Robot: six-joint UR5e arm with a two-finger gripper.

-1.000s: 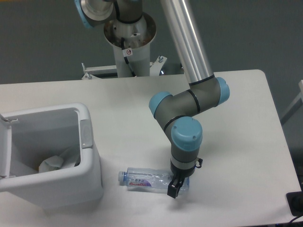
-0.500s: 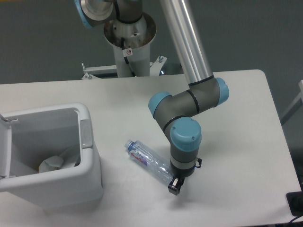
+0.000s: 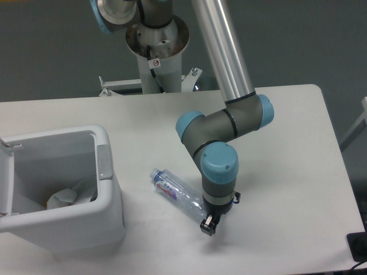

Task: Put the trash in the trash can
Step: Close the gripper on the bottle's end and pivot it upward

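White bin (image 3: 106, 220) stands far left of my gripper, lid open, a crumpled tissue (image 3: 62, 199) inside. Between bin and gripper, the clear bottle (image 3: 178, 193) slants with its cap toward the bin. My gripper (image 3: 207, 224) is still partly open at the bottle's base.

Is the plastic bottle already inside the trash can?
No, the bottle lies on the table beside the trash can, at the gripper.

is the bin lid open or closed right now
Open: the bin shows its bare inside from above, with the tissue lying in it and the lid swung to its left.
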